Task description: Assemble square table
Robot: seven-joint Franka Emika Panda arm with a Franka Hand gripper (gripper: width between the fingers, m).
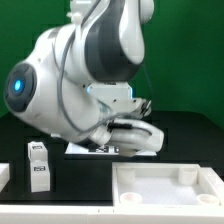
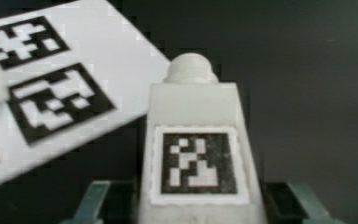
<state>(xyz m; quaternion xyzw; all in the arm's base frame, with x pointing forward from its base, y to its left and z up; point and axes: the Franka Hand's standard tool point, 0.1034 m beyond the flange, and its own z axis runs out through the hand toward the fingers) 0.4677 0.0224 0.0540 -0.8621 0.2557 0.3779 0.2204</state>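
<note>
Two fingers [image 2: 105, 200] of the pincer [image 2: 194, 200] are clenched on the flanks of a white leg [image 2: 197, 130]. The leg is a tapering block with a rounded peg at its tip and a black-and-white tag on its face. The grasp sits just beyond the square top [image 1: 165, 197], at its far corner on the exterior view's left, where the marker board [image 2: 105, 50] lies. The square top is a white rimmed tray on the dark tabletop [image 1: 190, 135], with raised bosses in its recess. Two more legs lie flat, one behind the other, well apart from it on the exterior view's left.
</note>
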